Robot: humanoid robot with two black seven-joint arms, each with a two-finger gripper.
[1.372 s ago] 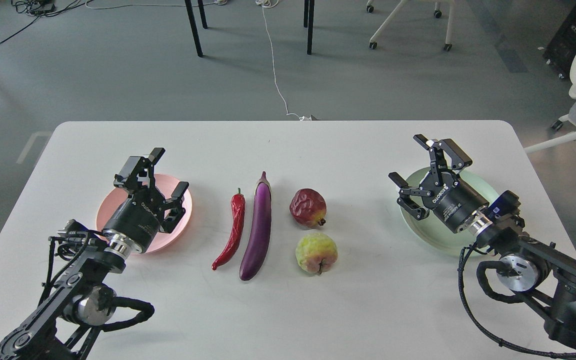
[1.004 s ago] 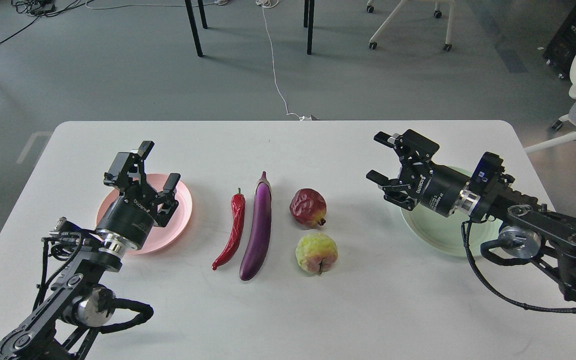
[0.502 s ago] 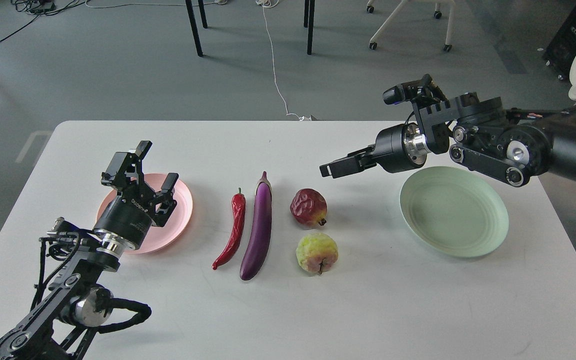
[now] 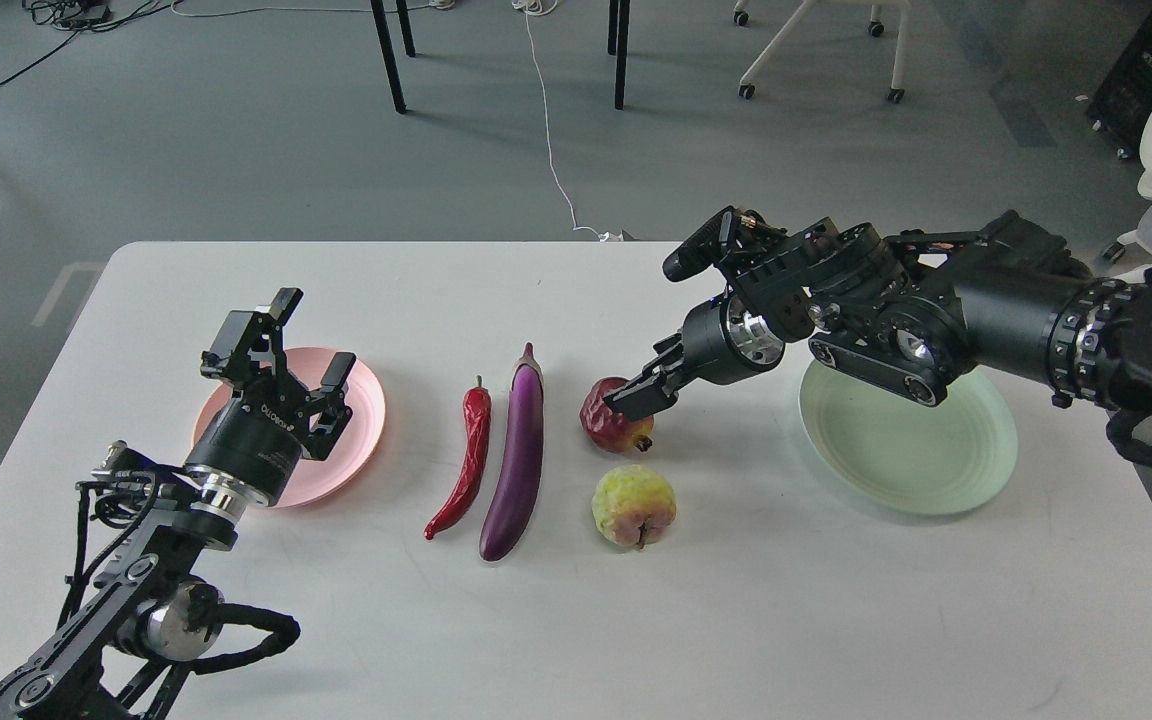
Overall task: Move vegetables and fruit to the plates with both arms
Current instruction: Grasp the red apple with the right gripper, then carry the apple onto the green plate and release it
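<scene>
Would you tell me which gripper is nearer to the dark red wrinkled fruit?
Right. The right gripper is at the dark red fruit, overlapping its top edge. The left gripper hangs over the pink plate, beyond the chili and eggplant.

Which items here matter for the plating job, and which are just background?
Job items: eggplant, chili pepper, dark red fruit, yellow-green fruit, pink plate, green plate.
Background: white cable, office chairs, table legs.
</scene>
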